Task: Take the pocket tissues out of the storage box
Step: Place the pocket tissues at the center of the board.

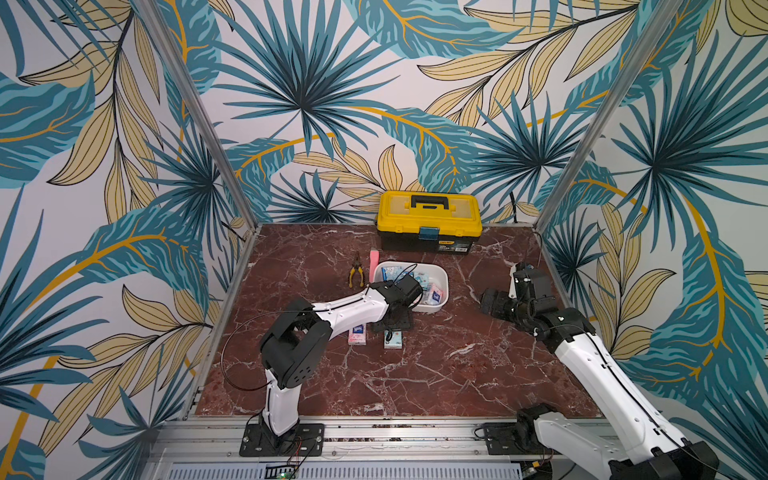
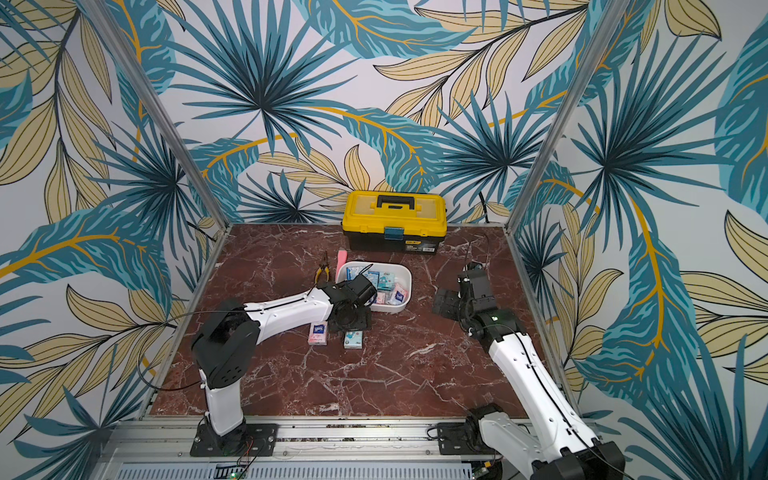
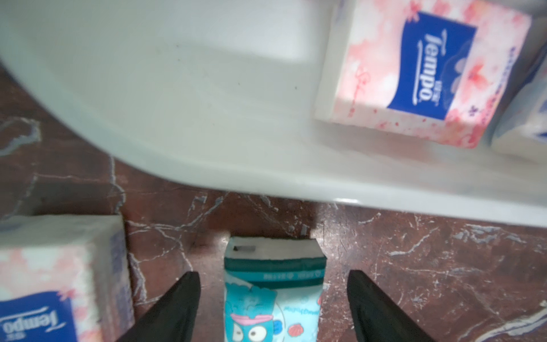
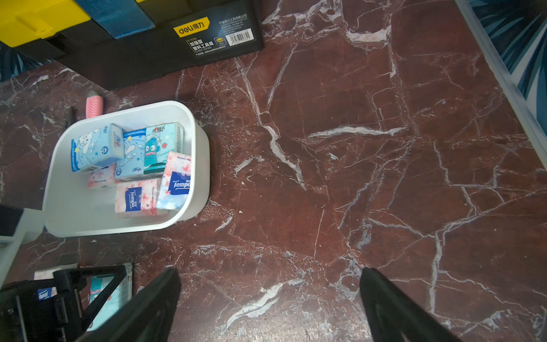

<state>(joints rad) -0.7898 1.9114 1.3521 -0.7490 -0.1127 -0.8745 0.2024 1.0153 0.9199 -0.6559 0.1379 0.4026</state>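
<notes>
The white storage box (image 1: 441, 275) stands mid-table and holds several pocket tissues (image 4: 136, 199), pink and light blue. Two more packs lie on the marble in front of it: a pink one (image 1: 356, 335) and a teal cartoon one (image 1: 393, 341). My left gripper (image 3: 272, 274) points down over the teal pack (image 3: 272, 299). It is open, with a gap showing between each finger and the pack. In a top view the left gripper (image 2: 351, 318) covers the pack's far end. My right gripper (image 4: 270, 271) hangs open over bare marble to the right of the box, holding nothing.
A yellow-and-black toolbox (image 1: 429, 224) stands against the back wall. Yellow-handled pliers (image 1: 356, 272) and a long pink bar (image 1: 374, 259) lie just left of the box. Aluminium posts (image 1: 582, 145) frame the table's corners. Veined marble stretches to the right of the box (image 4: 384, 148).
</notes>
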